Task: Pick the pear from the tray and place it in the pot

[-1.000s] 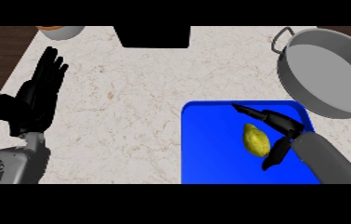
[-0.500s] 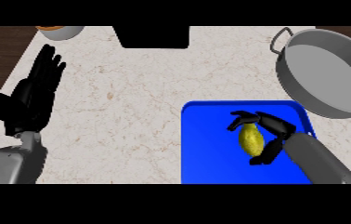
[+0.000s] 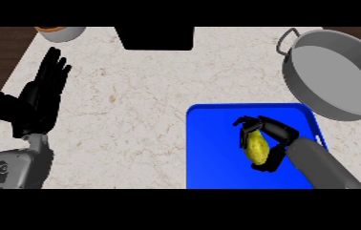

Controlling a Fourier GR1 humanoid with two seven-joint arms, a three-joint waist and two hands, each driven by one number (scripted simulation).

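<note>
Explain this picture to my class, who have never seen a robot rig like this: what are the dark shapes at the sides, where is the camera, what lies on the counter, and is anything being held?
The camera sits where the robot's head would be and looks steeply down at a pale speckled kitchen counter. The grey forearms coming in from the lower edge belong to the robot, and each ends in a black robot hand.

The left robot hand shows at the left edge, open with fingers pointing up, resting and holding nothing. The right robot hand is over the blue tray at the lower right, with fingers and thumb curled round a yellow-green pear.

At the upper right stands a grey pot with a handle, where the pear is meant to go. Along the far edge are a dark box-like shape and part of a small orange-rimmed bowl; what is in it cannot be told.
</note>
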